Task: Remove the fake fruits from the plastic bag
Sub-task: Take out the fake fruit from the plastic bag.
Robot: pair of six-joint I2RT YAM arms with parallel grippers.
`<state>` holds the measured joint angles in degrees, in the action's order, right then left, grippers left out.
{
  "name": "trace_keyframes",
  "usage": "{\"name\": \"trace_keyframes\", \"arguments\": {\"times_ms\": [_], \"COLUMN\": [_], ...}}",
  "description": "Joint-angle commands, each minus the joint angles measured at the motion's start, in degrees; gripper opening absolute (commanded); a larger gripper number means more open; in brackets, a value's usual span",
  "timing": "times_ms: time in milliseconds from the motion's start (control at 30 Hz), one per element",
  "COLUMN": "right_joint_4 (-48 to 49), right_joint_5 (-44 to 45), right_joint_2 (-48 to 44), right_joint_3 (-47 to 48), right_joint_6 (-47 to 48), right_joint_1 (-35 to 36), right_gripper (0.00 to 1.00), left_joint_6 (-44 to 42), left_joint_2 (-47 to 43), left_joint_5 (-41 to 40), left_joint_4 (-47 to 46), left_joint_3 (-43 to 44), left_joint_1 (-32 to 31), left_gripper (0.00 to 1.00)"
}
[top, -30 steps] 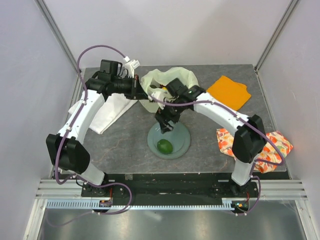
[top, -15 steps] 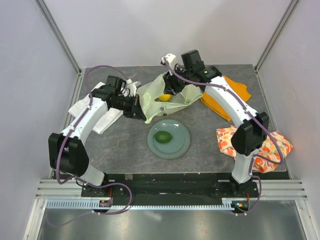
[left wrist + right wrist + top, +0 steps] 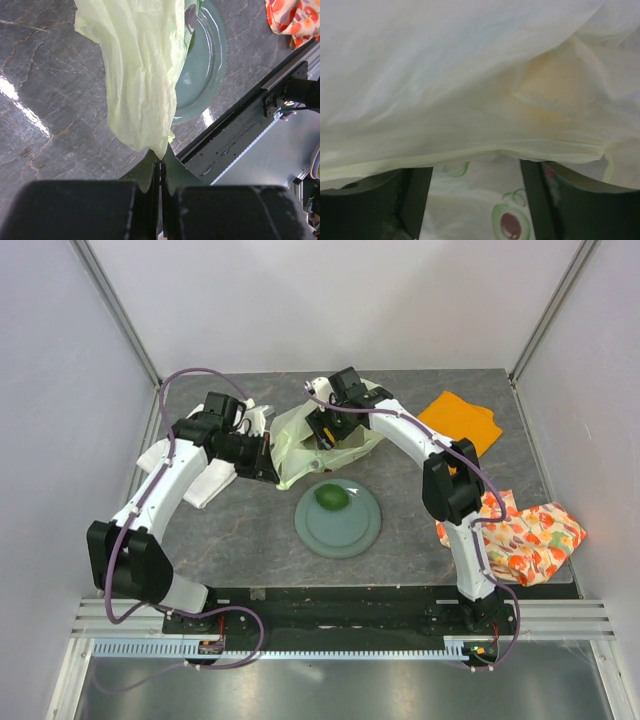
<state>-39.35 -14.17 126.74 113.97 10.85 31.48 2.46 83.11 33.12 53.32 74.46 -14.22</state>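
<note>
The pale yellow-green plastic bag (image 3: 352,435) lies at the back middle of the table. My left gripper (image 3: 270,462) is shut on its left edge and holds the film up; in the left wrist view the bag (image 3: 142,75) hangs from the closed fingertips (image 3: 161,161). My right gripper (image 3: 322,430) is open at the bag's mouth. In the right wrist view its fingers (image 3: 415,200) stand apart under the bag film (image 3: 470,75), with nothing between them. A yellow-orange patch (image 3: 545,95) shows through the film. One green fruit (image 3: 332,496) lies on the grey-green plate (image 3: 350,535). The other fruits are hidden.
A white folded cloth (image 3: 205,475) lies under the left arm. An orange cloth (image 3: 462,420) is at the back right. The fruit-print cloth (image 3: 530,535) is at the right edge and also shows in the left wrist view (image 3: 295,17). The plate rim (image 3: 210,70) is beside the hanging bag.
My right gripper went from over the plate to the back of the bag, then into the bag's mouth. The green fruit has shifted toward the plate's far side. My left gripper still holds the bag edge.
</note>
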Motion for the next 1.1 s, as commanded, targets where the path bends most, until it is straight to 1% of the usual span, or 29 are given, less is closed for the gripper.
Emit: {"name": "trace_keyframes", "arguments": {"times_ms": [0,33,167,300,333,367,400,500,567,700,767,967,1067], "right_joint_4": [2.44,2.35,2.53,4.28,4.72,5.16,5.6,6.56,7.44,8.5,8.77,7.89,6.84], "right_joint_5": [6.79,7.23,9.34,9.25,10.64,10.92,10.31,3.56,1.44,0.73,2.3,3.54,4.33], "right_joint_2": [4.82,5.79,10.45,12.56,12.92,13.7,14.06,14.77,14.59,15.03,15.73,17.84,17.84], "right_joint_3": [7.04,8.88,12.32,13.73,14.17,14.43,14.78,16.28,16.46,16.54,16.28,14.97,13.56], "right_joint_6": [-3.73,-4.34,-5.49,-7.94,-8.91,-9.79,-10.84,-14.97,-16.47,-22.7,-23.77,-22.9,-21.49], "right_joint_1": [-0.02,-0.02,-0.02,-0.2,-0.28,-0.28,-0.37,-1.51,-1.78,-3.0,-3.27,-3.27,-3.01], "right_gripper": [0.81,0.85,0.89,0.93,0.97,0.98,0.98,0.98,0.98,0.98,0.98,0.98,0.96], "left_joint_6": [-3.95,-4.04,-4.13,-4.39,-4.48,-4.65,-4.83,-5.53,-5.54,-5.62,-5.62,-5.62,-5.71], "left_joint_2": [1.96,2.23,3.28,3.81,3.81,3.9,4.07,4.34,4.52,4.6,4.6,4.95,5.39], "left_joint_5": [0.27,0.71,2.03,3.17,3.44,3.61,3.88,4.05,4.05,4.23,4.23,3.09,2.74], "left_joint_4": [0.47,0.38,0.47,0.47,0.47,0.47,0.47,0.64,0.73,1.0,1.0,1.0,1.0], "left_joint_3": [3.5,3.68,3.77,3.15,3.06,2.89,2.89,2.54,2.36,2.36,2.36,3.15,3.85], "left_joint_1": [0.24,0.24,0.33,0.24,0.16,0.16,0.16,0.16,0.07,-0.2,-0.28,-0.64,-0.81], "left_gripper": [0.02,0.02,0.02,0.02,0.02,0.02,0.02,0.02,0.02,0.02,0.02,0.02,0.02]}}
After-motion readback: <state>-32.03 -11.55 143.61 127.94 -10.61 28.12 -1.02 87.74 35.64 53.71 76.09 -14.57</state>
